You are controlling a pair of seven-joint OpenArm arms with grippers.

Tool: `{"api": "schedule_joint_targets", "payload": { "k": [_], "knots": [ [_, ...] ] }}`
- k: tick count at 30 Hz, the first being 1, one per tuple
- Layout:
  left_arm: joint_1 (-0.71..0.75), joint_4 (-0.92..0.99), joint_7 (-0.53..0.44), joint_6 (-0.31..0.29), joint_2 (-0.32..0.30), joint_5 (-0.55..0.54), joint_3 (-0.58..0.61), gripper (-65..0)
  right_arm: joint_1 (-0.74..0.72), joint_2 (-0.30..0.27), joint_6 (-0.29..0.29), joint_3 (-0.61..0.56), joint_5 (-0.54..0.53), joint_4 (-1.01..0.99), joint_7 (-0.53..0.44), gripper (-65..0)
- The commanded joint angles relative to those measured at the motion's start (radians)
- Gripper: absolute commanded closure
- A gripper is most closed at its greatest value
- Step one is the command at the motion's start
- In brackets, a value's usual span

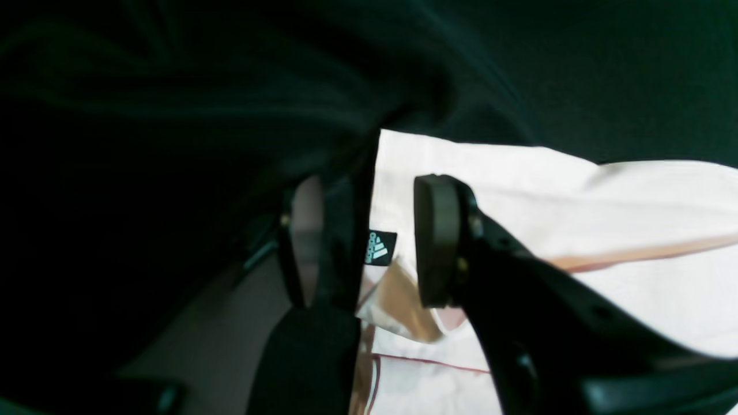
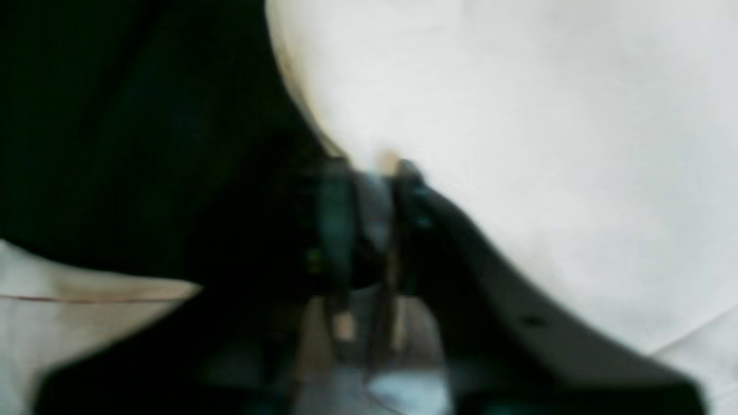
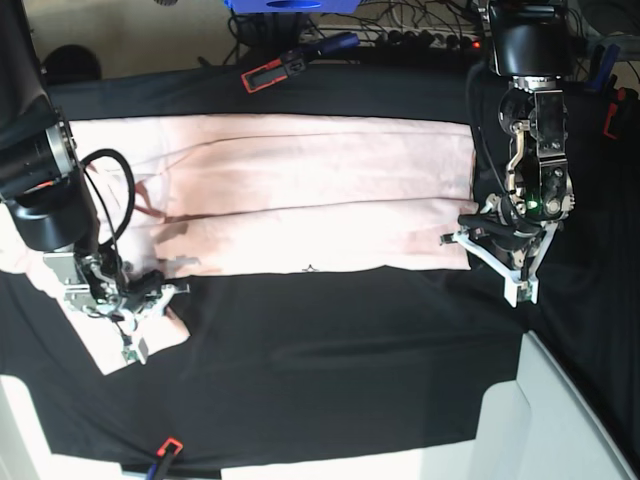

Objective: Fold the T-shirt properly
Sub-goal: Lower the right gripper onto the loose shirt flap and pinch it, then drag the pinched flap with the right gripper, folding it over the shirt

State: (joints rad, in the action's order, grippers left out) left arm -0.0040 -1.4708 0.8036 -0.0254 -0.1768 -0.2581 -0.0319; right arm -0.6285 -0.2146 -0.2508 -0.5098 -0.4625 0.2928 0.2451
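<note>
T-shirt (image 3: pixel 300 190) hem sits between the spread left fingers (image 1: pixel 432 242); right fingers (image 2: pixel 403 190) pinch its sleeve.

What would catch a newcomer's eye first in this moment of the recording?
The pale pink T-shirt stands out, spread wide across the black table cloth in a long folded band. At its hem end the left tool straddles the corner beside a small black brand tag, jaws apart. At the other end, the right tool sits over a sleeve, jaws nearly together at the fabric edge.
</note>
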Motion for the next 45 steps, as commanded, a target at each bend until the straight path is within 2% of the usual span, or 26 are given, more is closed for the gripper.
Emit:
{"api": "schedule_joint_targets", "payload": {
  "k": [1,2,11,15,17,20,27,31,41,45],
  "knots": [
    [-0.014,-0.018,-0.017,0.003,-0.010,0.006,-0.001,-25.9,-0.023,-0.001,-0.014,0.003,-0.003,0.010,0.017,-3.2],
    [-0.012,-0.018,-0.017,0.003,-0.010,0.006,-0.001,-25.9,-0.024,-0.001,-0.014,0.003,-0.003,0.012,0.017,0.0],
    [-0.014,-0.015,-0.017,0.003,-0.008,0.004,0.003,-25.9,-0.054,-0.003,-0.008,0.001,-0.003,0.018,0.017,0.0],
    [-0.018,-0.015,-0.017,0.003,-0.008,0.004,0.005,-25.9,-0.066,-0.035,-0.006,0.021,-0.005,0.042,0.043,0.0],
    [-0.021,-0.015,-0.017,0.003,-0.008,0.006,0.005,-25.9,-0.054,-0.039,-0.006,0.081,-0.003,0.082,0.086,0.0],
    [-0.024,-0.015,-0.017,0.003,-0.008,0.006,0.002,-25.9,-0.023,-0.075,-0.006,0.152,0.000,0.173,0.156,0.0],
    [-0.026,-0.015,-0.017,0.003,-0.008,0.007,0.005,-25.9,0.111,-0.093,0.000,0.274,0.000,0.418,0.316,0.0],
    [-0.026,-0.014,-0.017,0.003,-0.011,0.007,0.005,-25.9,0.218,-0.095,0.090,0.323,0.001,0.627,0.386,0.0],
    [-0.026,-0.014,-0.017,0.003,-0.014,0.007,0.007,-25.9,0.427,-0.088,0.235,0.425,-0.003,1.047,0.598,0.0],
    [-0.026,-0.014,-0.017,0.002,-0.014,0.007,0.007,-25.9,0.510,-0.061,0.253,0.506,-0.003,1.166,0.670,0.0]
  ]
}}
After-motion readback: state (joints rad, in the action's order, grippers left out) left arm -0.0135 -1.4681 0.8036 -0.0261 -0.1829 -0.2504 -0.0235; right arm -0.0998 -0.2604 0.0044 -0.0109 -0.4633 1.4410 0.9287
